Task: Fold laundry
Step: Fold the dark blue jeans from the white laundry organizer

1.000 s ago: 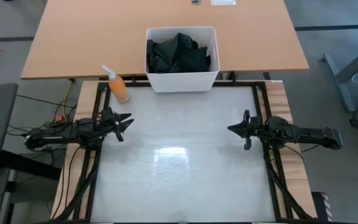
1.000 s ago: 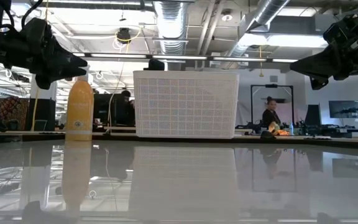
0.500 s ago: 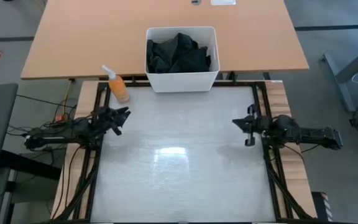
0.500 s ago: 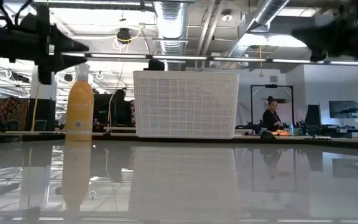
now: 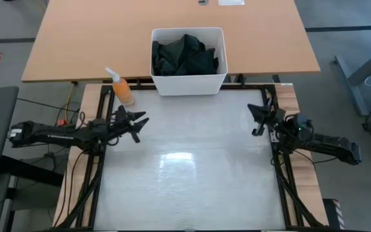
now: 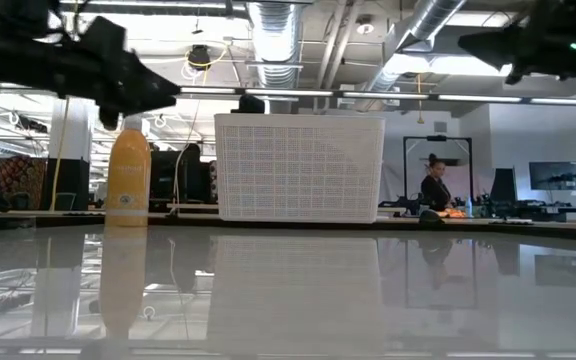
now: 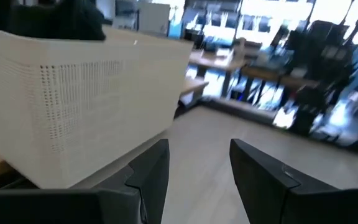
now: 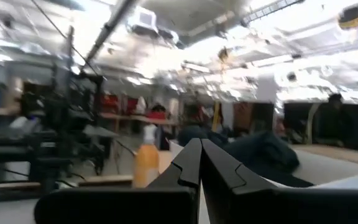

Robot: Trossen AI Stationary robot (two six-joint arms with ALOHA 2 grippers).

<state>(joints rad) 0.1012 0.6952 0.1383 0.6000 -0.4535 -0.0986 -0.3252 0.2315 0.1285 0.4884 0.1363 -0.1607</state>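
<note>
The left tool point(image 5: 136, 124) is seen with its fingers point(image 7: 151, 177) parted and nothing between them, raised above the left side of the desk point(image 5: 185, 174). The right tool point(image 5: 257, 119) is seen pressed shut and empty, raised over the right edge. The laundry point(image 5: 185, 57), a dark heap, is found inside the white bin point(image 5: 189, 85) at the desk's far edge. An orange bottle point(image 5: 123, 90) is stood just left of the bin.
</note>
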